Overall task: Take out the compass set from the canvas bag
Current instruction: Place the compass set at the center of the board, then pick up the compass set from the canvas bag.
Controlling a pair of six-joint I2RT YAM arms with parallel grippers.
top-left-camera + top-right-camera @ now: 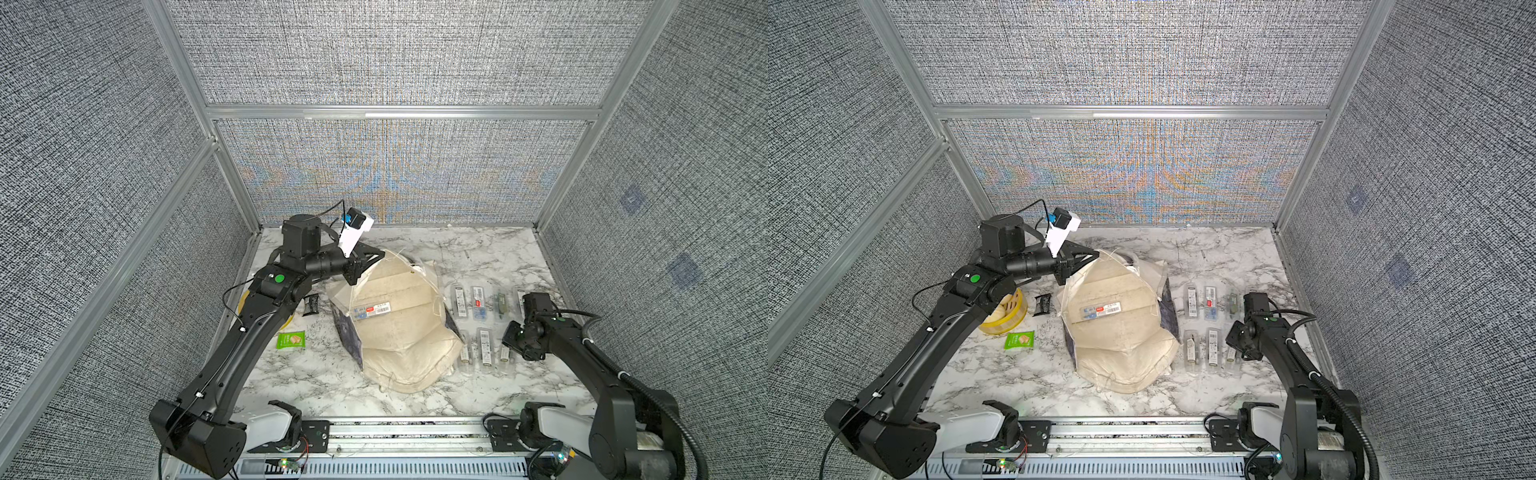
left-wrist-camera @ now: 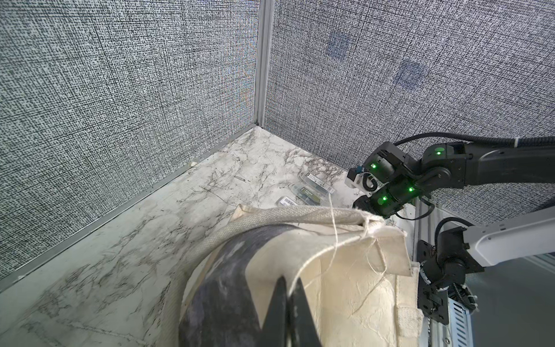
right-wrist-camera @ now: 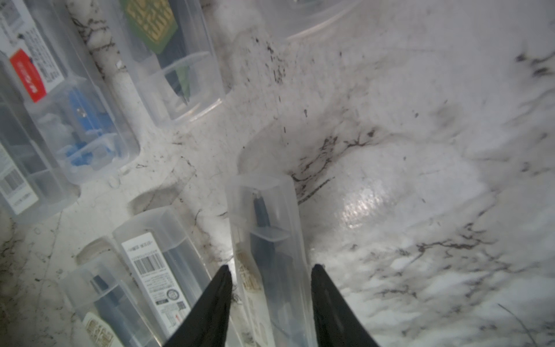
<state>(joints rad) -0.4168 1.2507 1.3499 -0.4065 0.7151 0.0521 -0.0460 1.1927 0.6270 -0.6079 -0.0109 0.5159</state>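
The canvas bag point(image 1: 399, 332) lies crumpled at the middle of the marble surface point(image 1: 316, 382) in both top views, its mouth towards the upper left of the frame. The left fingers point(image 2: 274, 315) are clenched on the bag's cream rim and hold it lifted off the surface. A flat labelled case point(image 1: 371, 311) rests on the bag's pale inner cloth. Right of the bag, clear cases point(image 1: 478, 303) lie in two rows. In the right wrist view the right fingers point(image 3: 210, 309) stand apart, released, on either side of a clear compass set point(image 3: 267, 228) lying on the surface, a thin gap at each side. A green packet point(image 1: 291, 340) sits left of the bag.
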